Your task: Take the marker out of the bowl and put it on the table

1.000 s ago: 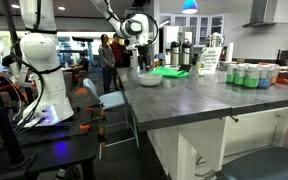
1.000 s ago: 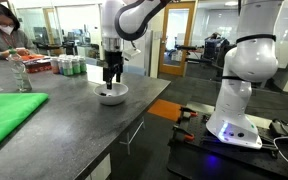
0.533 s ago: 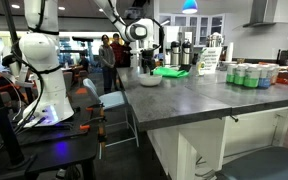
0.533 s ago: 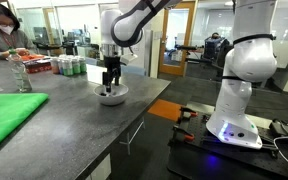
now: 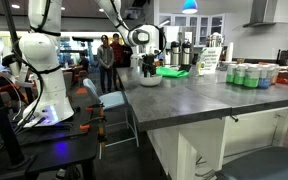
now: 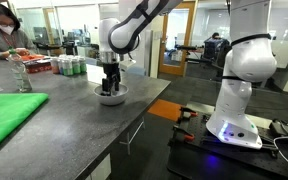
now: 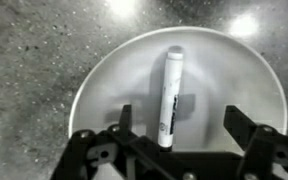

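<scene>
The marker [image 7: 168,90] lies flat in the middle of the white bowl [image 7: 92,82]; the gripper [image 7: 180,116] hangs low over it, its fingers [image 7: 125,114] wide apart, one on each side, holding nothing; the bowl sits on the dark table [image 6: 64,125], near its right edge in an exterior view.
</scene>
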